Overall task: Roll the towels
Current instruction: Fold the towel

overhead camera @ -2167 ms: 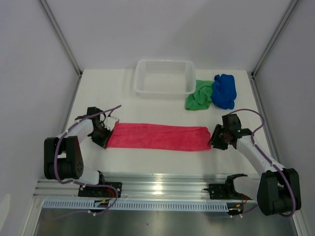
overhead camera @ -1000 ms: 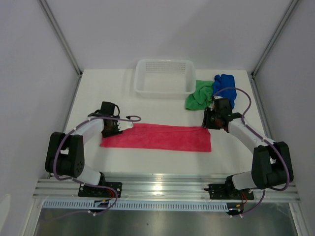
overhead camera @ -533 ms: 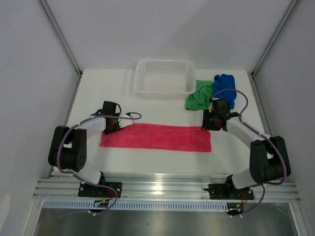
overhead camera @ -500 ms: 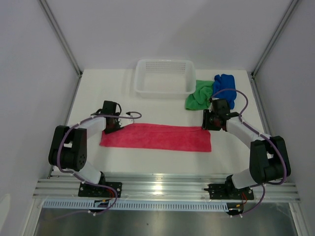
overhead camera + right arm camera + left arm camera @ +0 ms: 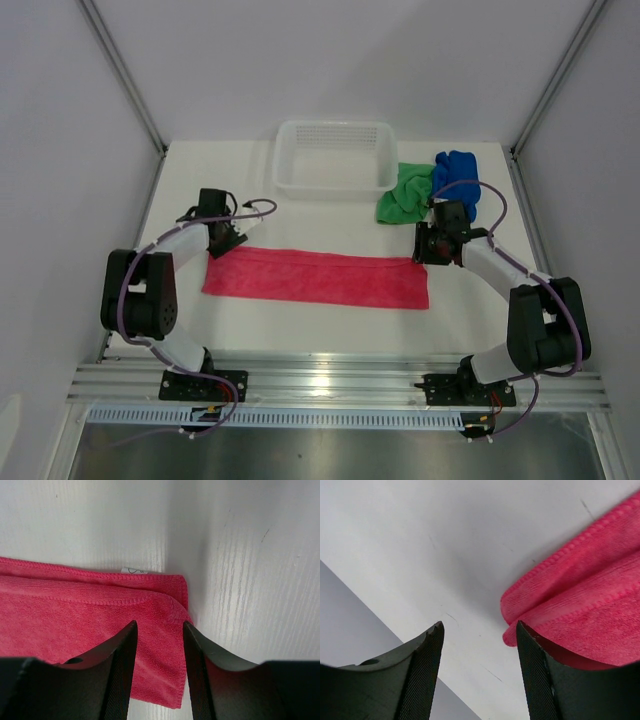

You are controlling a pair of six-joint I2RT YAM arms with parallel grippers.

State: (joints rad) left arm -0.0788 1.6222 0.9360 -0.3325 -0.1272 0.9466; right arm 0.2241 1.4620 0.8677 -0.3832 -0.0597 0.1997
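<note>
Left pincer (image 5: 479, 630) is spread wide with nothing between its fingers, low over the table (image 5: 300, 220) just beside the far left corner of the pink towel (image 5: 320, 278). Over on the other end, the right pincer (image 5: 159, 627) is spread too, straddling the far right corner without pinching it. The pink towel lies flat as a long strip across the middle, between the two arms. The green towel (image 5: 403, 195) and blue towel (image 5: 458, 185) sit bunched and touching at the back right, beside the white basket (image 5: 335, 125). Now the danger, as I read it: the left fingers are off the cloth, so a squeeze here likely grabs air. The strip is folded in layers at both corners, so a shallow pinch could lift only the top layer and peel the fold open, leaving a crooked roll. The right arm also works near the green towel and could snag it.
</note>
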